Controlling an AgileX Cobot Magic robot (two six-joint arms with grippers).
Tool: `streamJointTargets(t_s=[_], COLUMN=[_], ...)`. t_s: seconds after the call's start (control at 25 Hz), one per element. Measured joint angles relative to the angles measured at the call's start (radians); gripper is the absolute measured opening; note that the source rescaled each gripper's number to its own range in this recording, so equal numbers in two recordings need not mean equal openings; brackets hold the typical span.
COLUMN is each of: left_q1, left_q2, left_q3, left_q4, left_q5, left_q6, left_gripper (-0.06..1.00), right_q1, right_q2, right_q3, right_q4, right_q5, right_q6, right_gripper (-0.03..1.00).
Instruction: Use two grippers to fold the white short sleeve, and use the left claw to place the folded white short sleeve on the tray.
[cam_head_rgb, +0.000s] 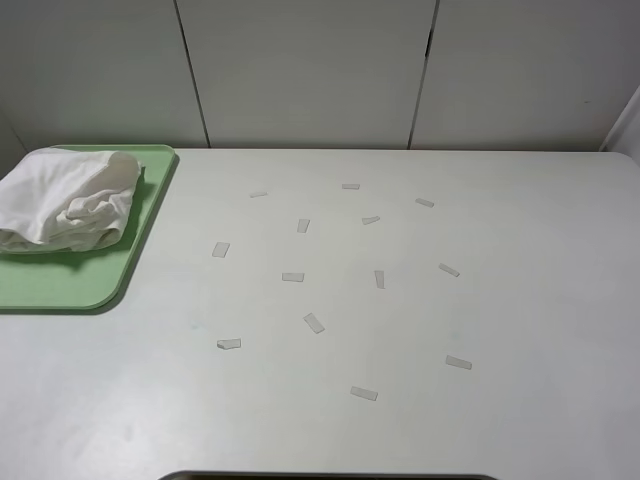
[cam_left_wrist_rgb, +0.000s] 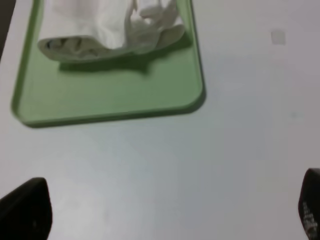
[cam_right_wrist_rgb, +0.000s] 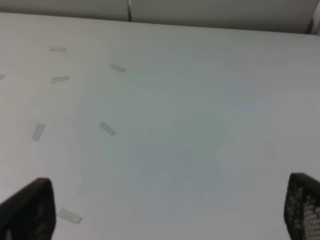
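- So the white short sleeve is already bundled up and sitting on the tray, over in the upper left of the high view. Looks to me like the fold and the drop-off are both done.
- The fold is pretty loose, honestly, more of a lumpy wad than a neat rectangle, but it sits on the tray, toward its far end, with the near part bare green.
- Left gripper: jaws spread wide, one fingertip at each bottom corner of its wrist view, nothing between them but bare tabletop.
- Right gripper: same deal, wide open and empty, over bare tabletop.
- Far as I can judge, nothing much is left except maybe parking the arms.
- View differences: the high view shows no arms at all, so only the wrist views give you the grippers.
- The left wrist view gets the shirt and tray close up, in the upper left of its frame. The right wrist view doesn't catch them.
- The small tape strips scattered mid-table show best from the high view; the right wrist view sees a handful.
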Motion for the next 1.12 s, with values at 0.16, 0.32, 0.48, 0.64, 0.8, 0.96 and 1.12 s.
streamJointTargets(t_s=[0.16, 0.32, 0.48, 0.64, 0.8, 0.96, 1.12], left_q1=[0.000, 0.000, 0.000, 0.000, 0.000, 0.000, 0.000], left_q2=[-0.045, -0.047, -0.047, -0.047, -0.047, -0.047, -0.047], left_q3=[0.040, 0.041, 0.041, 0.041, 0.041, 0.041, 0.041], left_q4=[-0.021, -0.021, -0.022, -0.022, -0.022, -0.022, -0.022], left_q5=[-0.030, -0.035, -0.035, -0.035, -0.035, -0.035, -0.035], left_q6=[-0.004, -0.007, -0.007, -0.007, -0.007, -0.007, -0.007], left_gripper=[0.98, 0.98, 0.98, 0.98, 0.98, 0.98, 0.98], right_q1=[0.000, 0.000, 0.000, 0.000, 0.000, 0.000, 0.000], right_q2=[0.000, 0.000, 0.000, 0.000, 0.000, 0.000, 0.000], right_q3=[0.000, 0.000, 0.000, 0.000, 0.000, 0.000, 0.000], right_q4=[0.000, 0.000, 0.000, 0.001, 0.001, 0.001, 0.001], right_q5=[0.000, 0.000, 0.000, 0.000, 0.000, 0.000, 0.000], right_q6=[0.000, 0.000, 0.000, 0.000, 0.000, 0.000, 0.000], right_gripper=[1.00, 1.00, 1.00, 1.00, 1.00, 1.00, 1.00])
